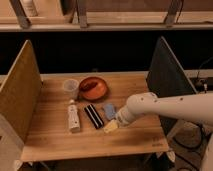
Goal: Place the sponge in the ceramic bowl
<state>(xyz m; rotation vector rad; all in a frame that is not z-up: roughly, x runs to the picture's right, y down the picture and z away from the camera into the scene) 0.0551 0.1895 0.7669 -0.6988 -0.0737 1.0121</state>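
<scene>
The white sponge [108, 110], a small pale blue-grey pad, lies flat on the wooden table [50, 137] just right of the black bar. The ceramic bowl [93, 88], glossy orange-red with a darker inside, sits at the back of the table, behind the sponge. My gripper [112, 125] hangs from the white arm [165, 107] that reaches in from the right. It is low over the table, just in front of and slightly right of the sponge.
A translucent plastic cup [70, 88] stands left of the bowl. A long whitish bottle [73, 117] lies left of the black bar [93, 116]. A wooden panel [20, 95] walls the left side and a dark panel [167, 75] the right.
</scene>
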